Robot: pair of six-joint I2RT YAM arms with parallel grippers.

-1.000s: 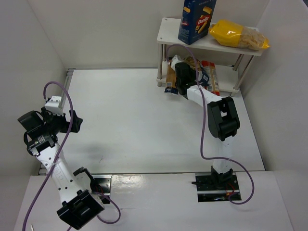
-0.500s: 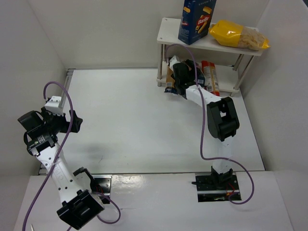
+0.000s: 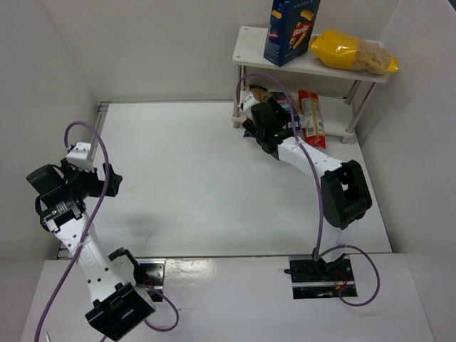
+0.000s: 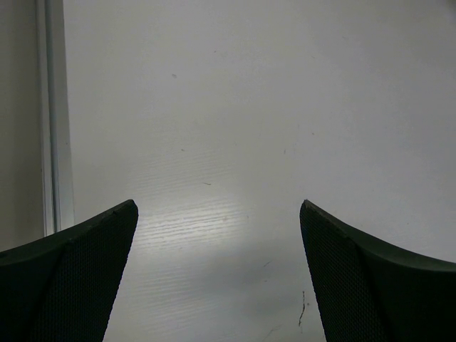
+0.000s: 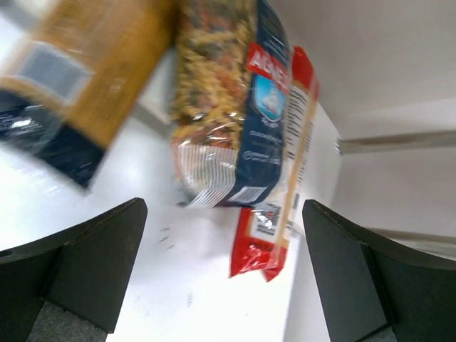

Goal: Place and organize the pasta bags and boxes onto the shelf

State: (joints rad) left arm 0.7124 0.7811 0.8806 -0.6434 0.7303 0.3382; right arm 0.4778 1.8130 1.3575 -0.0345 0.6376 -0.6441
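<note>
Left wrist view shows the left gripper spread wide over bare counter near the left edge, holding nothing. Toward the far right corner, the right gripper is backing out from under the shelf, its elbow swinging nearer and rightward. Its fingers stand wide and empty. The small clear bag lies free on the lower tier, touching the red spaghetti pack, with the orange pack just beside it. Above, the blue box and yellow bag sit on the top board. Placing looks finished; at most some tidying remains.
</note>
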